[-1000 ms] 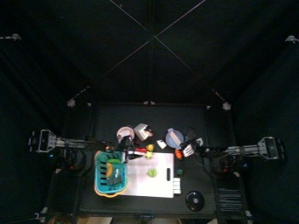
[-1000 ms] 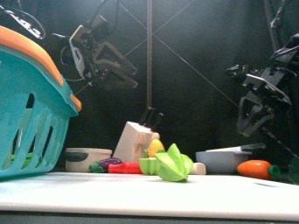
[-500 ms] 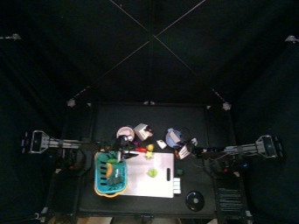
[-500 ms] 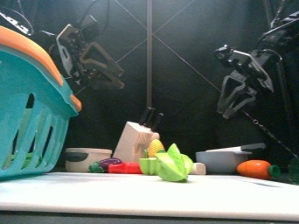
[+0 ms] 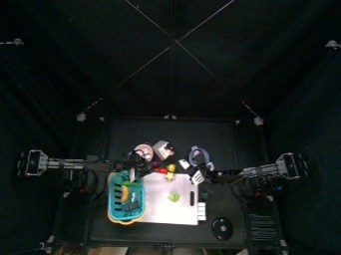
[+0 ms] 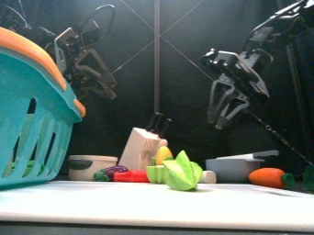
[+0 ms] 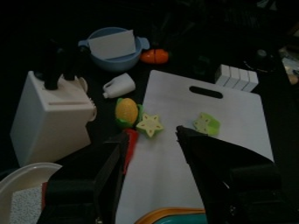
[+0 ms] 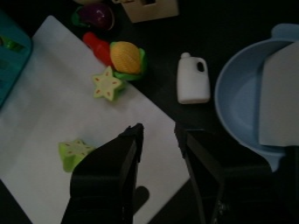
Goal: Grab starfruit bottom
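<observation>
Lying on the white cutting board (image 7: 222, 122), the starfruit (image 6: 182, 173) is sitting untouched in the open. Both grippers, left (image 6: 88, 66) and right (image 6: 229, 92), are hanging above the table, jaws spread wide, holding nothing.

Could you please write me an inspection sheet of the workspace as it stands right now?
Surface: white cutting board lies on the black table.
Job's things: starfruit, yellow-green, sits alone on the board, untouched; a star-shaped slice lies at the board's edge.
Clutter: teal basket at the board's side; knife block; small white bottle; blue bowl; orange-red piece; corn-like piece.
Grippers: left gripper open, empty, above the board's edge; right gripper open, empty, above the board.
Cables: dark cables run along both arms in the front view.
Surroundings: black curtains, a frame pole and crossed wires.
</observation>
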Robot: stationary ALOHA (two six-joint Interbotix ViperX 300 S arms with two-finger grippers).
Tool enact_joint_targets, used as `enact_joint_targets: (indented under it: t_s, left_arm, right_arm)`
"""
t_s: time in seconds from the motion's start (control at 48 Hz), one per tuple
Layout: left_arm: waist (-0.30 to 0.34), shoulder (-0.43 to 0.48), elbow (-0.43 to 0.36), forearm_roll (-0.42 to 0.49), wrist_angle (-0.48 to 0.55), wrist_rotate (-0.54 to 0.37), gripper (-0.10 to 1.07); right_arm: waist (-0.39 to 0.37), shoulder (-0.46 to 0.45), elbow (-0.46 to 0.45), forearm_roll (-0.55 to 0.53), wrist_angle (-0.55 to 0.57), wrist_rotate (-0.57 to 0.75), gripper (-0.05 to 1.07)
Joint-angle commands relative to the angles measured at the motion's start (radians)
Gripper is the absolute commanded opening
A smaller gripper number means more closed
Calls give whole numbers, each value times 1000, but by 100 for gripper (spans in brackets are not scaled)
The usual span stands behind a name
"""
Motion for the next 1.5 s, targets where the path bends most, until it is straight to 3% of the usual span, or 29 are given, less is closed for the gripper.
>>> enact_joint_targets:
  t_s: [0.0,0.292,0.312,0.562,0.854,1.479]
  left_arm:
    - [0,-46,2,9,2,5,85]
    - [5,-147,101,9,-75,6,85]
    - [6,-147,101,11,-75,6,85]
    - [3,-149,106,12,-75,6,85]
    - [3,-149,110,11,-75,5,85]
    - [5,-149,114,12,-69,5,85]
  right_arm:
    - [11,25,-67,20,11,3,74]
    - [38,190,-190,38,25,0,76]
    - [37,301,-264,29,35,-3,84]
    - [34,391,-348,6,44,-5,100]
    - [31,422,-374,12,143,3,100]
    - [-11,528,-437,40,97,2,100]
